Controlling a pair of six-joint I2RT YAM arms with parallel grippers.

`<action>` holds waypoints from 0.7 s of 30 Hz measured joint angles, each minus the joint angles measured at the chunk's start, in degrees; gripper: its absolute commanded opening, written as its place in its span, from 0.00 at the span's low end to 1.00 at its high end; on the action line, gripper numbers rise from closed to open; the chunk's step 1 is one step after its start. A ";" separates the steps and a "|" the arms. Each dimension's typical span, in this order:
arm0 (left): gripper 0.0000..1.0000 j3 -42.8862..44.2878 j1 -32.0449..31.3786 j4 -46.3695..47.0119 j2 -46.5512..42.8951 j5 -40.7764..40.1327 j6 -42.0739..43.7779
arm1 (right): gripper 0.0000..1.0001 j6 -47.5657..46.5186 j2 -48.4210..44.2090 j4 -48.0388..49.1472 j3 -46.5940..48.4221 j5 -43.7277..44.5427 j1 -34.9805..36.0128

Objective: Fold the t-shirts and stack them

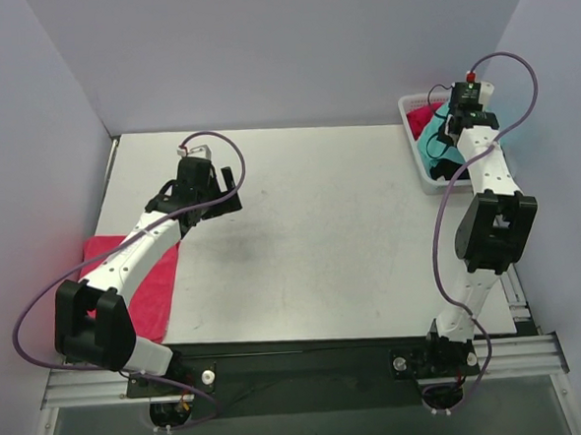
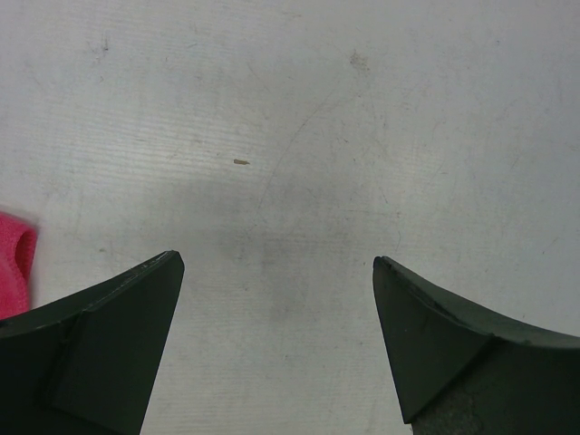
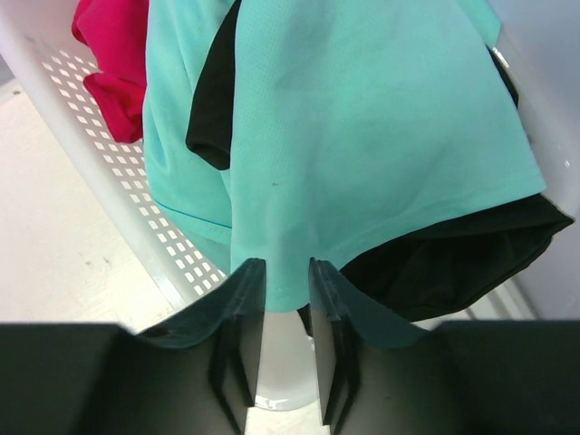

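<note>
A pink shirt [image 1: 152, 290] lies flat at the left edge of the tabletop [image 1: 311, 236], partly under the left arm. Over the bare surface beside it hangs the left gripper [image 2: 277, 261], its jaws wide apart and holding nothing. At the far right corner a white basket [image 3: 109, 154] holds a red shirt [image 3: 113, 54], a teal shirt [image 3: 362, 136] and a black shirt [image 3: 444, 263]. The right gripper [image 3: 288, 272] has its jaws nearly together, over the teal shirt's lower edge.

We find the black cloth t-shirt [image 3: 453, 263] mostly hidden under the teal-green cloth t-shirt [image 3: 362, 136], the pinkish-red cloth t-shirt [image 3: 113, 54] cut off at the top edge, and cannot tell whether the right gripper [image 3: 288, 272] actually pinches the teal hem.
</note>
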 measured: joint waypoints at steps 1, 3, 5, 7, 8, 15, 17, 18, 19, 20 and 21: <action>0.98 0.00 0.00 0.00 0.00 0.00 0.00 | 0.39 0.11 0.00 0.00 0.00 0.02 0.04; 0.97 0.00 0.00 0.00 0.00 0.00 0.00 | 0.43 -0.13 0.00 0.04 0.00 0.11 0.07; 0.97 0.00 0.00 0.00 0.00 0.00 0.00 | 0.45 -0.13 0.09 0.02 0.00 0.22 0.07; 0.97 0.00 0.00 -0.02 0.00 0.00 0.00 | 0.45 -0.15 0.35 0.07 0.00 0.33 0.04; 0.98 0.00 0.00 0.00 0.00 0.00 0.00 | 0.45 -0.15 0.61 0.13 0.00 0.46 0.04; 0.97 0.00 0.00 -0.02 0.00 -0.02 0.02 | 0.39 -0.13 5.18 0.09 0.00 0.92 0.04; 0.97 0.00 0.00 -0.02 0.00 -0.02 0.02 | 0.38 -0.04 6.29 0.04 0.00 1.01 0.04; 0.97 0.00 0.00 -0.02 0.00 -0.02 0.02 | 0.38 0.00 6.64 0.04 0.00 1.22 0.04; 0.97 0.00 0.00 -0.02 0.00 -0.02 0.02 | 0.38 0.07 6.84 0.00 0.00 1.36 0.04; 0.97 0.00 0.00 -0.02 0.00 -0.02 0.02 | 0.38 0.15 6.84 0.02 0.00 1.42 0.04; 0.98 0.00 0.00 -0.02 0.00 -0.02 0.02 | 0.38 0.20 6.84 0.07 0.00 1.62 0.04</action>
